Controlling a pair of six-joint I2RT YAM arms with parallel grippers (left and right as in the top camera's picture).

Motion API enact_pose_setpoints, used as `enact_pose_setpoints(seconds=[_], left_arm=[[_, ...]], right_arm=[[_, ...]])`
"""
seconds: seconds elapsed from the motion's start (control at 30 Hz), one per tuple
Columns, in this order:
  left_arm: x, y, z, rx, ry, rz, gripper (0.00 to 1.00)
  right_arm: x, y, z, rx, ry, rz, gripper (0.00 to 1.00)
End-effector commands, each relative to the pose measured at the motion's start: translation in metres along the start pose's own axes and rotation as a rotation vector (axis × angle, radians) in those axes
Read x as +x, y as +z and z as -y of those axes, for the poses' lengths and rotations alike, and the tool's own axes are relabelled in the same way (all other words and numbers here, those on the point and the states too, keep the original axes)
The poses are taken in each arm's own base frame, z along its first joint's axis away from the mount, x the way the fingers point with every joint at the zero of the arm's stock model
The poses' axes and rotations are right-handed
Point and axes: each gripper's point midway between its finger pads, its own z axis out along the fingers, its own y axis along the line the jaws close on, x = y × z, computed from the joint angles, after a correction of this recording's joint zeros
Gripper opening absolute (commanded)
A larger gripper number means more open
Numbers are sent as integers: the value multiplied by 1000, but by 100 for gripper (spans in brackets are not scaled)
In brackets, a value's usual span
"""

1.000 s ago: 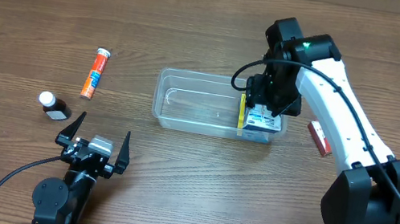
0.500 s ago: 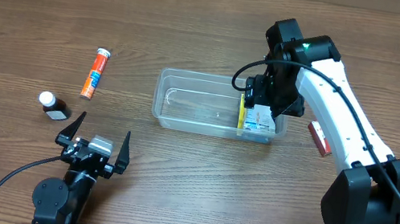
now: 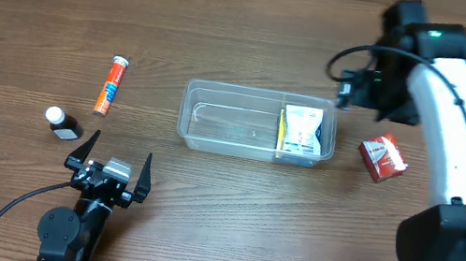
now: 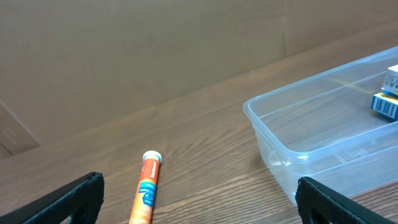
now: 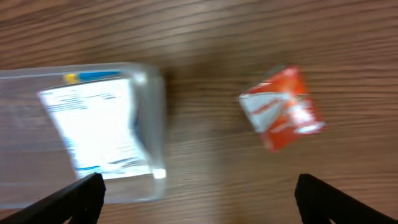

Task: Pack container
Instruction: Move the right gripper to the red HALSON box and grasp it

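Observation:
The clear container (image 3: 216, 118) sits mid-table and holds a white box on top of a blue and yellow box (image 3: 301, 131) at its right end. The boxes also show in the right wrist view (image 5: 96, 127) and the container in the left wrist view (image 4: 292, 146). A red box (image 3: 382, 157) lies on the table right of the container; it also shows in the right wrist view (image 5: 282, 116). My right gripper (image 3: 359, 87) is open and empty, above the table between container and red box (image 5: 196, 196). My left gripper (image 3: 114, 163) is open and empty near the front edge (image 4: 199, 199).
An orange tube (image 3: 111, 84) lies left of the container and shows in the left wrist view (image 4: 146, 190). A small dark bottle with a white cap (image 3: 63, 124) lies further left. A cardboard wall (image 4: 155, 50) backs the table.
My right gripper has let go of the white box inside the container and has risen and moved right, toward the red box. The left arm has not moved.

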Motion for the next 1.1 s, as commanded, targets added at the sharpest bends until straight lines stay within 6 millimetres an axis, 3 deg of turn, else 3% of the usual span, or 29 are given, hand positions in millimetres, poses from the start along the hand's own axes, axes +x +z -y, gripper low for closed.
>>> enact_pose_setpoints(seconds=[0.0,0.1,0.17,0.2,0.37,0.57,0.77,0.93,1.07], left_arm=[[0,0,0,-2,-6,5,100],[0,0,0,-2,-6,5,100],[0,0,0,-2,-6,5,100],[0,0,0,-2,-6,5,100],[0,0,0,-2,-6,5,100],[0,0,0,-2,-6,5,100],[0,0,0,-2,-6,5,100],[0,0,0,-2,-6,5,100],[0,0,0,-2,-7,5,100]], right_arm=[[-5,-10,44,77,-53,34,100],[1,13,79,75,-40,-13,100],[8,34,89,47,-30,-43,100],[15,54,93,16,-34,-66,100],[33,103,92,-20,-84,-103,100],[41,139,91,-32,-196,-99,100],[36,160,91,-26,-300,-51,100],[27,161,92,-17,-321,-13,100],[32,162,92,-23,-277,-35,99]])
